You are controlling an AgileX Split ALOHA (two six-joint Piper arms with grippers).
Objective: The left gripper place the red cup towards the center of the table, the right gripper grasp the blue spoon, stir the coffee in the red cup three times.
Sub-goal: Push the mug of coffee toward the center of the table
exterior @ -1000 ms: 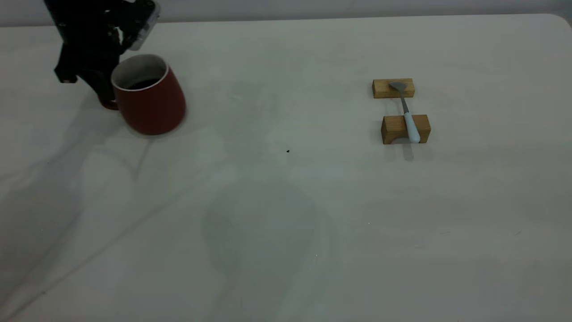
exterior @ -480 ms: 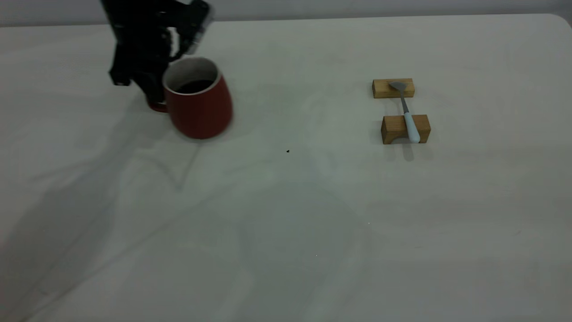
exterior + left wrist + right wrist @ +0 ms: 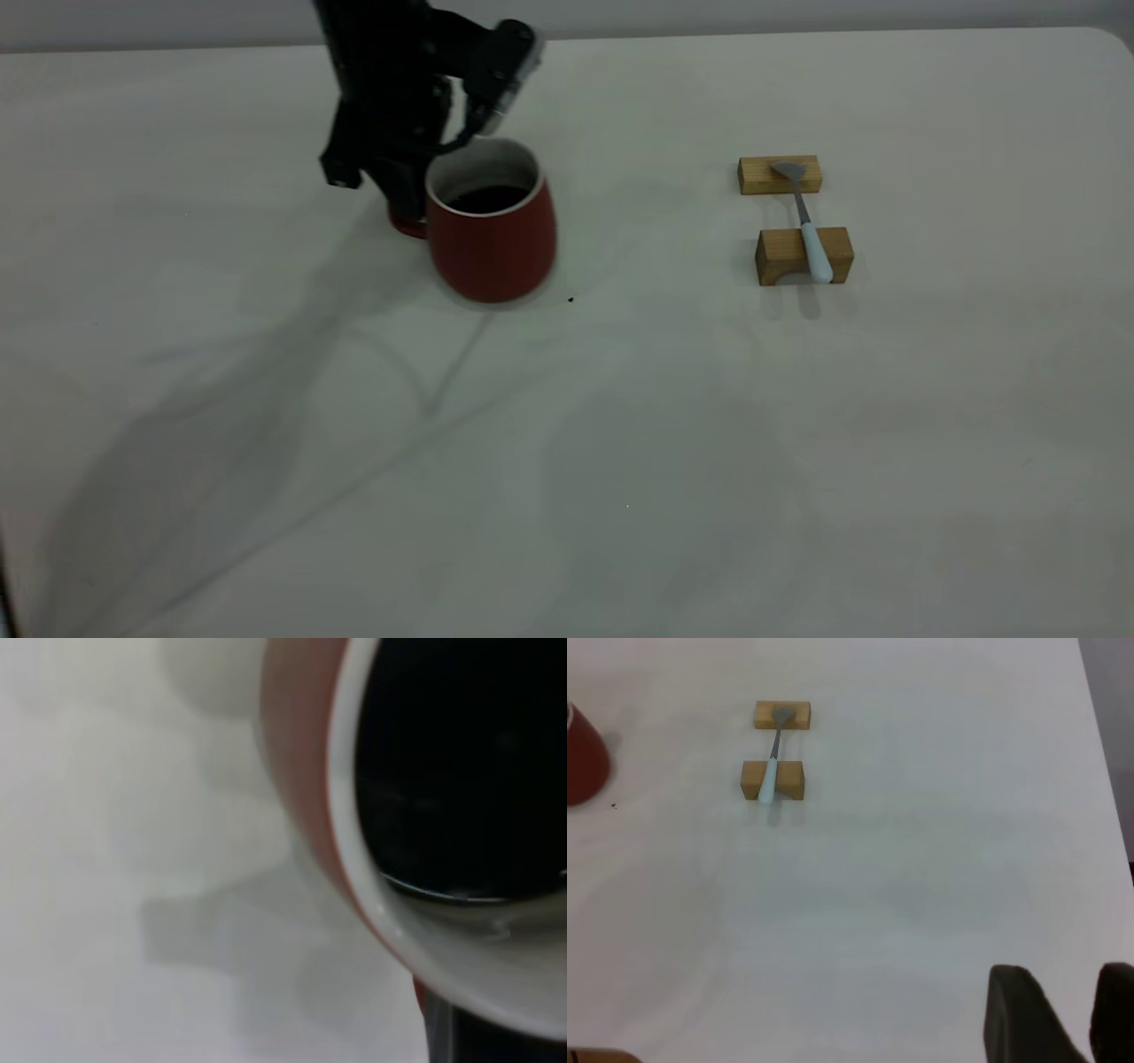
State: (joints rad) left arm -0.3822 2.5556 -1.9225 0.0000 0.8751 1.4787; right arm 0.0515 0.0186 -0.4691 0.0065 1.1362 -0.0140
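- The red cup (image 3: 493, 232) holds dark coffee (image 3: 489, 198) and sits left of the table's (image 3: 620, 443) middle, well apart from the two wooden blocks (image 3: 803, 254), with a small dark speck (image 3: 570, 299) just beside its base.
- The left gripper (image 3: 409, 190) is behind the cup at its handle side, apparently clamped on the handle; the fingers themselves are hidden.
- Judged well done, the carry keeps the cup level and low, setting it down softly short of the blocks.
- The blue spoon (image 3: 813, 248) lies across both blocks, untouched.
- The right gripper (image 3: 1050, 1014) hangs far from the blocks, its fingers parted and empty.
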